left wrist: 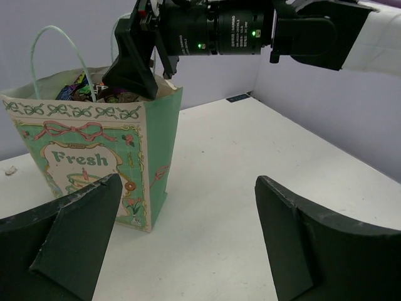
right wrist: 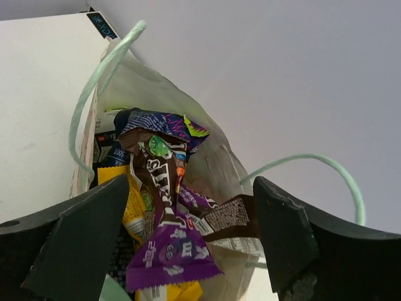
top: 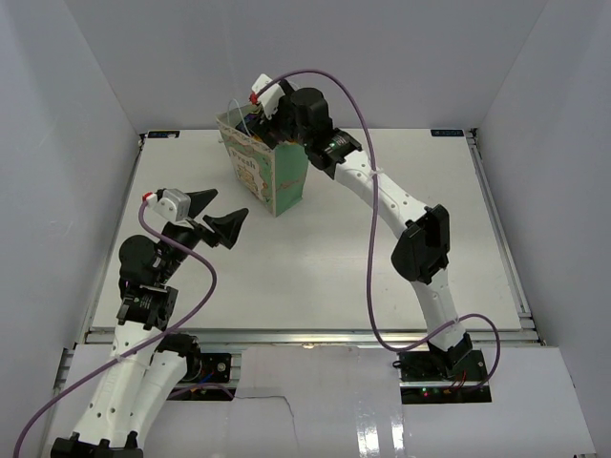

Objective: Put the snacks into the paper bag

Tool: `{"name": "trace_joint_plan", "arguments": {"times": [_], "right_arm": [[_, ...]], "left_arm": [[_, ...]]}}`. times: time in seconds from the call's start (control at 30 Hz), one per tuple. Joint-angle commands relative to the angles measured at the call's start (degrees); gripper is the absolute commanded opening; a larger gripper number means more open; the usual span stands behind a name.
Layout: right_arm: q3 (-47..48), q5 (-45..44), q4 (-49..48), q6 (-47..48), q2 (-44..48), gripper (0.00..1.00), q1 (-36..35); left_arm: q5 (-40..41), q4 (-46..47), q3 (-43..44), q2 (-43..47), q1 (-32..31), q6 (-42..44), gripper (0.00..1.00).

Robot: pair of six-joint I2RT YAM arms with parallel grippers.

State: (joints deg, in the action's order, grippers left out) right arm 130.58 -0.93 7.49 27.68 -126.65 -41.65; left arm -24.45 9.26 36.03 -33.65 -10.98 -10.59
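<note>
The paper bag [top: 263,172] stands upright at the table's back centre, mint-green with a cream "Fresh" front [left wrist: 94,157]. My right gripper [top: 260,113] hangs over its mouth, open [right wrist: 188,232]. Between its spread fingers, touching neither, lies a purple candy packet [right wrist: 172,244] on top of the snacks in the bag: a yellow pack [right wrist: 135,200], a blue-purple bag [right wrist: 156,122] and a brown wrapper [right wrist: 229,219]. My left gripper [top: 218,215] is open and empty [left wrist: 188,238], high over the table a little to the front left of the bag.
Thin pale loop handles [right wrist: 94,94] rise on both sides of the bag's mouth, beside the right fingers. White walls enclose the table [top: 382,239] at the back and sides. The right arm [top: 382,191] stretches across the table's right half.
</note>
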Motion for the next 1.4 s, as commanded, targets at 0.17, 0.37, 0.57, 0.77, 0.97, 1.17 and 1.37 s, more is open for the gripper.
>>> {"name": "trace_joint_plan", "arguments": {"times": [0.17,0.37,0.57,0.77,0.97,1.17,1.37], "right_arm": [[-12.23,2.32,5.25,-9.27,21.07,0.9,2.53],[-42.87,11.5,14.22,-14.4,40.32,0.9,13.06],[-70.43,-3.71,12.74,-13.36,59.48,0.9,18.09],[-89.25,-6.3,7.03,-15.38,78.89,0.9,21.59],[-94.54,-0.66,4.56,-18.28,85.6,0.9,26.53],[-95.43,-1.53,3.5,-17.93,88.41,0.9,26.62],[-96.65,-0.13,2.62,-15.47,91.66,0.9,26.62]], "left_arm": [[-3.32,1.47,-0.87,0.6,0.35,-1.19,0.98],[-4.56,1.47,-2.01,1.57,0.35,-2.06,0.98],[-5.44,0.94,-3.07,2.8,0.44,-2.59,0.98],[-5.26,0.41,-3.51,1.93,0.44,-2.51,0.98],[-4.47,-1.78,-2.63,-0.97,0.44,-1.63,0.98],[-4.29,-1.96,-2.72,-2.21,0.44,-1.28,0.98],[-4.29,-2.31,-2.63,-3.53,0.44,-1.19,0.98]]}}
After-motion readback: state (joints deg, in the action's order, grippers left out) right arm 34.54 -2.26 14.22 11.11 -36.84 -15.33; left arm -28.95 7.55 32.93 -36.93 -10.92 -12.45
